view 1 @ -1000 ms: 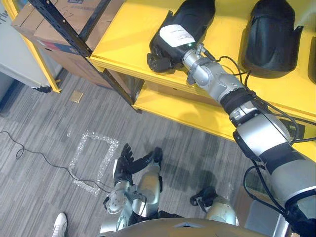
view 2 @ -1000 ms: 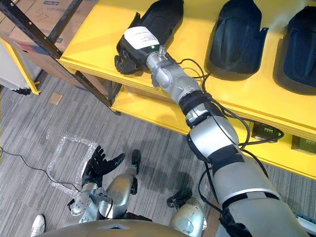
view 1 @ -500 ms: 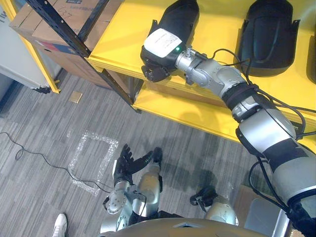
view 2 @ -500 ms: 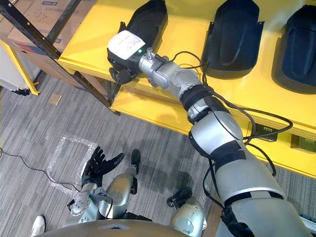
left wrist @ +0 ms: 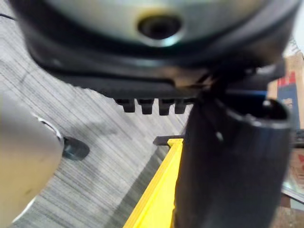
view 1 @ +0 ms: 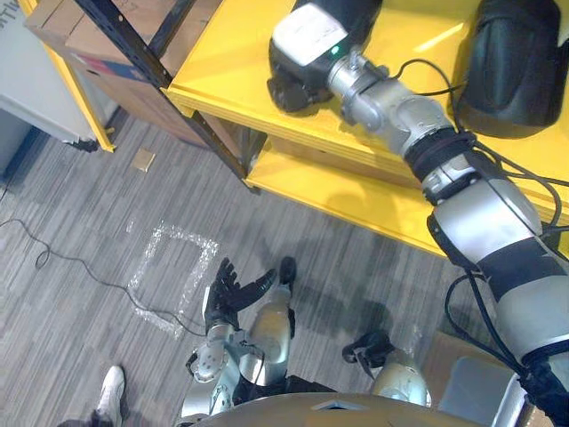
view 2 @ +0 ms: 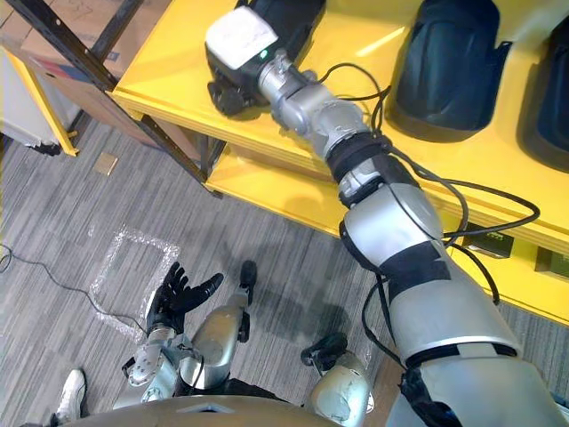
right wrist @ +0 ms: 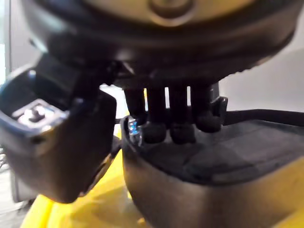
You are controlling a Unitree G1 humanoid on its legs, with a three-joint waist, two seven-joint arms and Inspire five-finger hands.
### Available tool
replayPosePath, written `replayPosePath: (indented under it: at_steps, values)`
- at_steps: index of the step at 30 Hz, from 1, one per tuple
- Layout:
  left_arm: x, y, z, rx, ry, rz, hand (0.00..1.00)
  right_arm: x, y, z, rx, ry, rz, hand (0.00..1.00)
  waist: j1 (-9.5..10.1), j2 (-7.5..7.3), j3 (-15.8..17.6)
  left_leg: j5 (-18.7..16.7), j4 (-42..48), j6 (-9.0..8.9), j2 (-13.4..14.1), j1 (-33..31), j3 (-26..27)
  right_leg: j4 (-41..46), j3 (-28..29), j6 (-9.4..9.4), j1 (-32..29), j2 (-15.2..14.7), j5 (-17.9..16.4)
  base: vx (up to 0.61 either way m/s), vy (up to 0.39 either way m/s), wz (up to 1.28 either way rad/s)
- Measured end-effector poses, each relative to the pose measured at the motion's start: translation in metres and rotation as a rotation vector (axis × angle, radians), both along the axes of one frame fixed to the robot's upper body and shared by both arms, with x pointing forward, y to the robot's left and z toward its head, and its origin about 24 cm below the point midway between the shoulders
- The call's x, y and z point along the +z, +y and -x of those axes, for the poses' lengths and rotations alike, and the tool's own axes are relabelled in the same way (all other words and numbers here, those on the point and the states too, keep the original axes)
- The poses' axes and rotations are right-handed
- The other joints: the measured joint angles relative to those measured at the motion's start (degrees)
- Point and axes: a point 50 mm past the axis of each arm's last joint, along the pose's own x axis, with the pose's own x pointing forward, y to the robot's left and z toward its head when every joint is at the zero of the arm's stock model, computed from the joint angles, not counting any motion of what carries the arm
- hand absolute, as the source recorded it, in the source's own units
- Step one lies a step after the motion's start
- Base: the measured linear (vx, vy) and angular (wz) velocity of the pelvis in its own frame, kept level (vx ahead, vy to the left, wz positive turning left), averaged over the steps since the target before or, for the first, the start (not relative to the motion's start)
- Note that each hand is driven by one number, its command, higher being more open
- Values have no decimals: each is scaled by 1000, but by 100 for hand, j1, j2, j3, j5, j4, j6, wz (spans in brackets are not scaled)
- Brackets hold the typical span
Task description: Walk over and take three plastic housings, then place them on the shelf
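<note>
Back from the shelf's near-left lip, the right hand (view 1: 307, 40) has moved a little farther onto the yellow shelf (view 1: 222, 62) and its wrist has turned, so the forearm now slants down toward it from the near right; the whole view has also shifted slightly, so part of that change is the camera's. The hand has kept hold of the leftmost plastic housing (view 2: 298, 18), which now seems to lie somewhat farther left of the middle housing (view 1: 520, 62) than it did. In the right wrist view the fingers (right wrist: 183, 128) curl down onto the housing's near rim while the thumb (right wrist: 61, 147) stands just outside its wall, which reads as a grip not yet let go. With 3 housings on the top shelf, the third housing (view 2: 556, 89) at the far right, the task looks nearly done: this seems to be a last straightening of 1 piece before release. The left hand (view 1: 227, 289) hangs low above the grey floor (view 1: 89, 222), its fingers spread and holding nothing. The held housing is a matte black shell with a thick, rounded wall and a flatter dark face; its 2 neighbours show the same domed form with pointed tabs on the sides.
</note>
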Motion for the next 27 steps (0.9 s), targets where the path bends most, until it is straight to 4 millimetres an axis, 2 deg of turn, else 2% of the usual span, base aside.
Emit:
replayPosePath:
  at_steps: [2,7,8,13,17,24,27]
  values:
    - [1,-1,-3,-1,-2,4,100,4,-7,-1,-18,-31,-24,0,38,-2,3,14,1,3,-10,-42,-22,48,-13,-5,-36,-28,-20,26,-38,9]
    - [1,-2,-3,8,6,12,100,5,-7,0,-15,-34,-23,0,20,-3,6,21,2,-1,-46,-42,-30,146,-13,-1,-63,-95,-86,23,-52,2]
    - [1,-3,-3,8,6,16,100,5,-8,0,-12,-34,-21,100,18,-2,6,22,2,-2,-41,-42,-29,147,-11,-6,-66,-91,-92,6,-63,-2]
    - [1,-5,-3,10,5,23,100,3,-4,1,20,-14,8,100,23,-1,8,22,2,-2,-31,-42,-15,143,5,-7,-79,-83,-93,9,-45,-2]
    - [1,-5,-3,6,3,24,100,1,6,4,57,16,94,100,27,-3,10,22,2,-3,21,-34,7,120,42,-10,-94,-20,-91,11,-56,-4]
    - [1,-6,-4,-13,-5,29,100,1,17,10,152,26,89,100,11,-3,9,23,2,-9,65,43,96,72,106,-19,-80,35,-85,9,-44,-7]
    - [1,-6,-4,-23,-8,28,100,1,24,12,181,14,81,100,16,-6,8,-3,1,-43,144,113,160,-68,158,-37,-15,160,-27,9,-36,-13]
